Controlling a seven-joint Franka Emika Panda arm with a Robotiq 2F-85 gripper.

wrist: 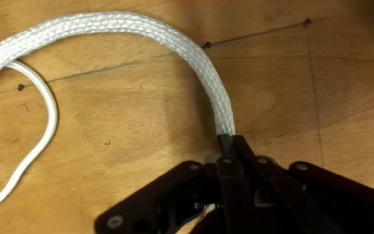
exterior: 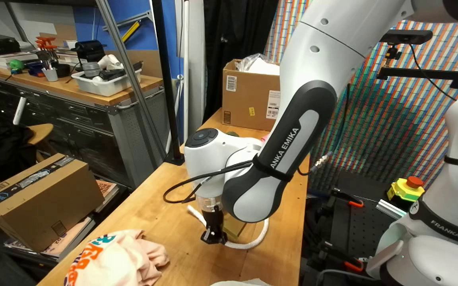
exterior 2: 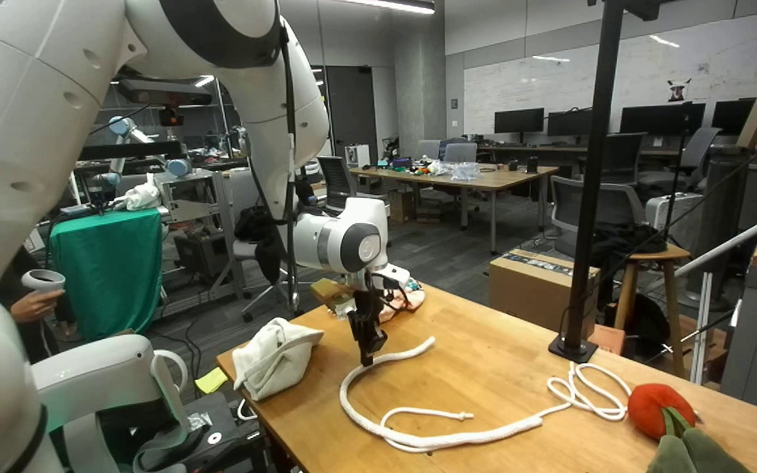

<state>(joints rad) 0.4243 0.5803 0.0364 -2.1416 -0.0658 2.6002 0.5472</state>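
Gripper (wrist: 233, 139) pinches wht rope (wrist: 189, 49) (arm (exterior: 292, 145) mkd "FRANKA EMIKA").

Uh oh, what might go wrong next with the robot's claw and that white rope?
The gripper seems to pinch the thick rope near one end, so the rope might slip out if pulled. The thin cord looks like it passes under the thick rope, so both might tangle. Thin white cord also lies right by a round red thing, which might get dragged.
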